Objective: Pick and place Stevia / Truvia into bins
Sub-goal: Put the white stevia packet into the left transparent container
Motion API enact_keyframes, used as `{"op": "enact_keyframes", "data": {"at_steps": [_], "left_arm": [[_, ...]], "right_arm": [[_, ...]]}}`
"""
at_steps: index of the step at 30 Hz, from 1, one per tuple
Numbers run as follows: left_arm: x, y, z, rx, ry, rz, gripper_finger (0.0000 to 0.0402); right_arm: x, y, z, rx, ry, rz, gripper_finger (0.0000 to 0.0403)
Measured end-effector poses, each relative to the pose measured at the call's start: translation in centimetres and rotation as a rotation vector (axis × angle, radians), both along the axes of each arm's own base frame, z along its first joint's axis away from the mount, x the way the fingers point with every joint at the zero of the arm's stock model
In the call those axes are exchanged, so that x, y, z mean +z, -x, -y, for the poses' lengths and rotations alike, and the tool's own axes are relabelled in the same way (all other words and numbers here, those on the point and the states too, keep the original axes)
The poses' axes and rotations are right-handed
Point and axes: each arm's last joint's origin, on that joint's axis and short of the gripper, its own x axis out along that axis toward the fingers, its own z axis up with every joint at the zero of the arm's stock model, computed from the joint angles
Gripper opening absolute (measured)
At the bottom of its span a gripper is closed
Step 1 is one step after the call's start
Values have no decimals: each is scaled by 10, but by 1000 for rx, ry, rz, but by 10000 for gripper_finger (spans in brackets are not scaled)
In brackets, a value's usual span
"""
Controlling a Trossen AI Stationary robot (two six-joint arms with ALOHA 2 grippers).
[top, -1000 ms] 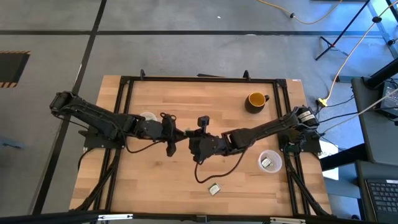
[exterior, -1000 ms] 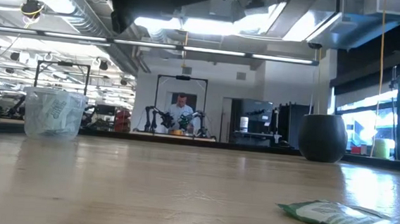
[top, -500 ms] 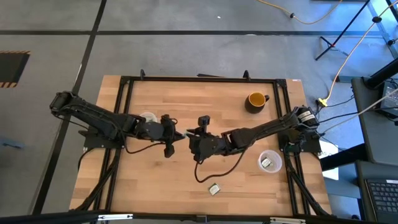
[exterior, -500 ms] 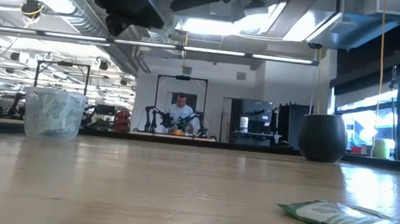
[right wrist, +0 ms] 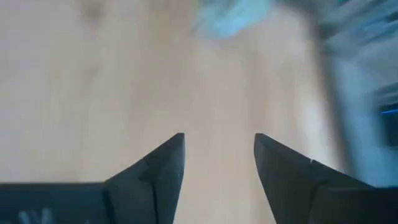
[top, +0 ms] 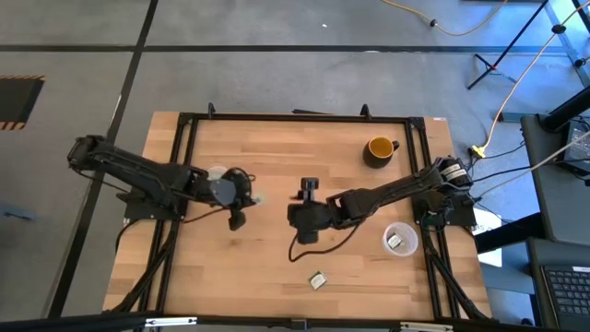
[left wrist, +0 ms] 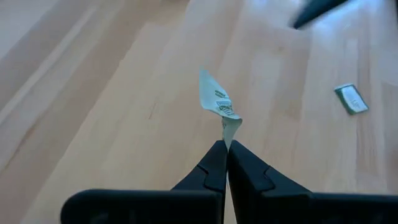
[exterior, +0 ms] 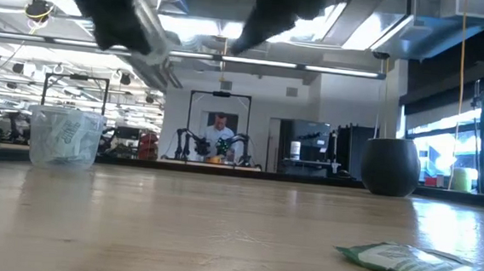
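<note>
The task looks almost done: the left tool [left wrist: 224, 147] pinches one packet [left wrist: 217, 104] just beside the left cup [top: 218, 175], the right tool [right wrist: 217, 152] is open and empty, and one packet [top: 318, 279] remains on the bench [top: 277, 148].

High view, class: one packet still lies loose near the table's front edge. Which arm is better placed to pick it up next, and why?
Probably the right. Its gripper is open and empty, and it hangs closer to the loose packet. The left gripper is shut on a packet, near its cup.
</note>
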Motion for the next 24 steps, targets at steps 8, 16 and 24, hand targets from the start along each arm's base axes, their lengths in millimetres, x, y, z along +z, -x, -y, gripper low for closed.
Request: {"op": "enact_keyframes", "data": {"at_steps": [8, 16, 24], "left_arm": [[9, 50, -24, 261, -13, -123, 4], [-2, 75, -40, 516, -78, -339, 4], [-16, 57, -39, 421, -196, -485, 3]], "right_arm": [[-9, 10, -1, -12, -189, -128, 194], [-9, 10, -2, 9, -174, -130, 194], [-9, 9, -1, 36, -153, -136, 194]]}}
